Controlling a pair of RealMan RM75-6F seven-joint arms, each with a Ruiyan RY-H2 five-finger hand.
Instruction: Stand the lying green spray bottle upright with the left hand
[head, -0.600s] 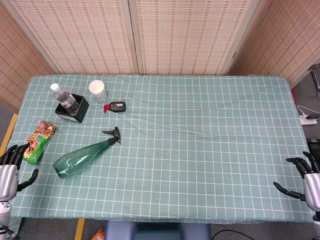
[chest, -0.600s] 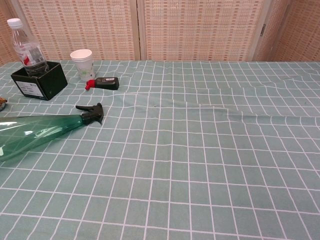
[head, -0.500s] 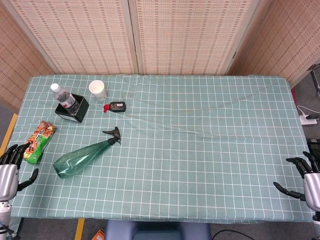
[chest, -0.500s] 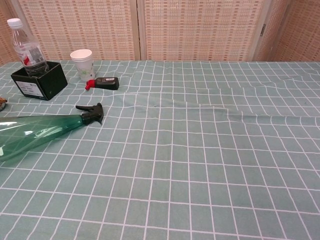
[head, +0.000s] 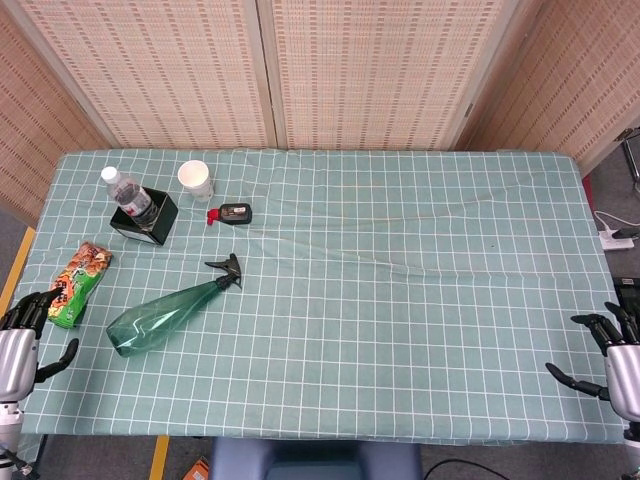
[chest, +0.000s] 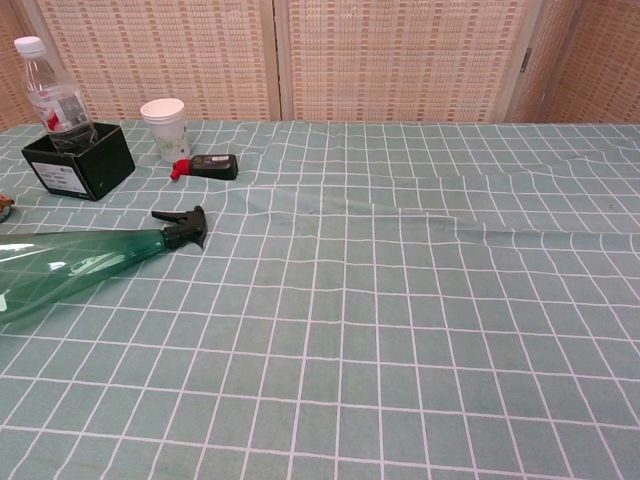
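Note:
The green spray bottle (head: 165, 316) lies on its side on the checked tablecloth, its black trigger nozzle (head: 227, 269) pointing up-right. The chest view shows the same spray bottle (chest: 75, 267) at the left edge. My left hand (head: 22, 335) hovers at the table's left front corner, fingers apart and empty, well left of the bottle's base. My right hand (head: 612, 355) sits at the right front edge, fingers spread, holding nothing. Neither hand appears in the chest view.
A snack packet (head: 78, 283) lies between my left hand and the bottle. Behind it stand a black box (head: 144, 217) with a water bottle (head: 124, 191) in it, a white paper cup (head: 195, 179) and a small black device (head: 232, 213) with a red tip.
My left hand has stayed where it was. The bottle and the right hand have not moved.

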